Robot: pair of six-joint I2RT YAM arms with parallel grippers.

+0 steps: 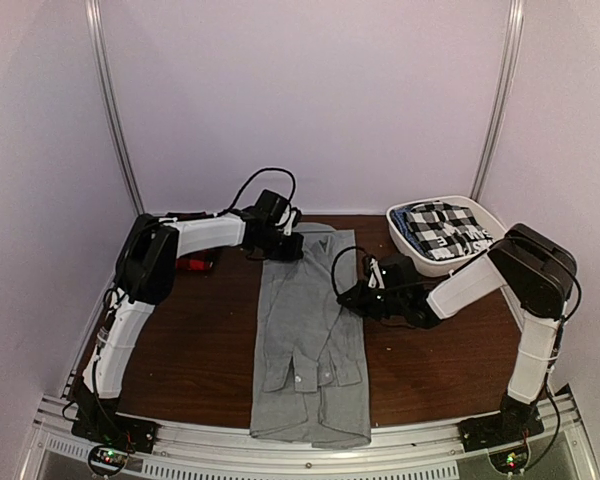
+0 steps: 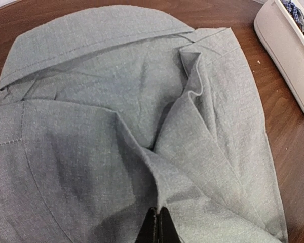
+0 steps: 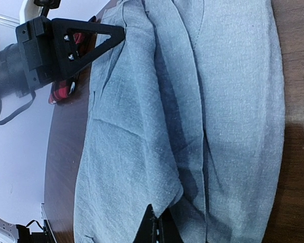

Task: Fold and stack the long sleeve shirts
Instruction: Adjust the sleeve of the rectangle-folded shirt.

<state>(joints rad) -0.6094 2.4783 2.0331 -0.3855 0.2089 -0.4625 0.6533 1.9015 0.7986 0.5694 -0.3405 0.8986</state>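
- The fingers [image 2: 150, 230] of the left gripper [image 1: 285, 245] are pressed together. A raised fold of the grey shirt [image 1: 305, 330] is pinched between them, close to the collar [image 2: 91, 35].
- The fingers [image 3: 151, 229] of the right gripper [image 1: 350, 296] are also drawn together with no gap to be seen. A raised fold of the grey shirt is caught between them, in the half of the garment nearer the collar.
- The grey shirt is laid on the table [image 1: 200, 350] as a long narrow strip. It runs from close to the far edge down to the near edge, roughly midway between the left and right edges.
- The collar end is turned towards the far edge. The lower end reaches the metal rail [image 1: 180, 440] along the near edge.
- The sleeves are folded in over the body, and two cuffs lie on top of it towards the near edge.
- In the left wrist view the cloth around the pinched fold is gathered into soft creases that rise towards the fingers.
- The red-and-black plaid shirt [image 1: 194, 264] is bunched up towards the far left corner. It is largely hidden behind the left arm and lies apart from the grey shirt.
- A white basket [image 1: 435, 265] stands at the far right corner, apart from the grey shirt. A black-and-white checked cloth [image 1: 442, 230] is held in it.
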